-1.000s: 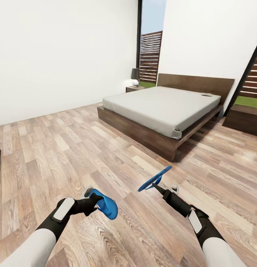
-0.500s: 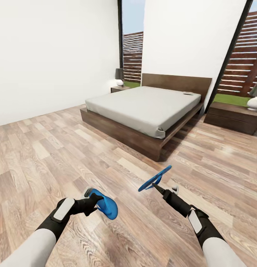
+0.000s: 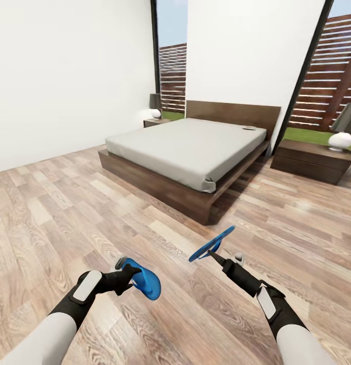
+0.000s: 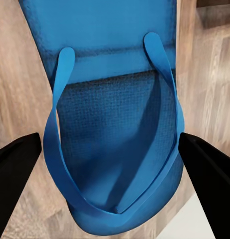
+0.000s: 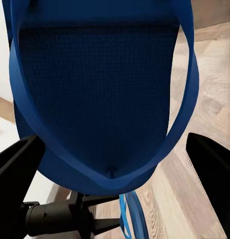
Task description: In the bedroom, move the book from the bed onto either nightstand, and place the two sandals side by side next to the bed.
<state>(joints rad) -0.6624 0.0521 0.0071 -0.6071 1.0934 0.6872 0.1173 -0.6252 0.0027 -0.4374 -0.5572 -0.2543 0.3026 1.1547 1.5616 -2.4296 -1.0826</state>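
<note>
Sandals: two, left sandal (image 3: 146, 284) clamped in left gripper (image 3: 129, 276), right sandal (image 3: 212, 244) in right gripper (image 3: 214, 253); one bed (image 3: 188, 152).

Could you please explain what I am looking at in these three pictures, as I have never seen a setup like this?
These are renders from a simulator, not photographs. The machine is a wheeled robot with two arms. The large picture comes from a camera on its head, looking forward and down, so you see both arms reaching out over a wood-plank floor. The left gripper is shut on one blue sandal, and the right gripper on the other blue sandal.

The two small pictures come from cameras near each gripper, looking along its fingers, so each sandal looks huge between two dark fingers.

Ahead stands the bed, with a small flat thing near the headboard, probably the book. A nightstand with a lamp stands to its right, and another nightstand at its far left.
</note>
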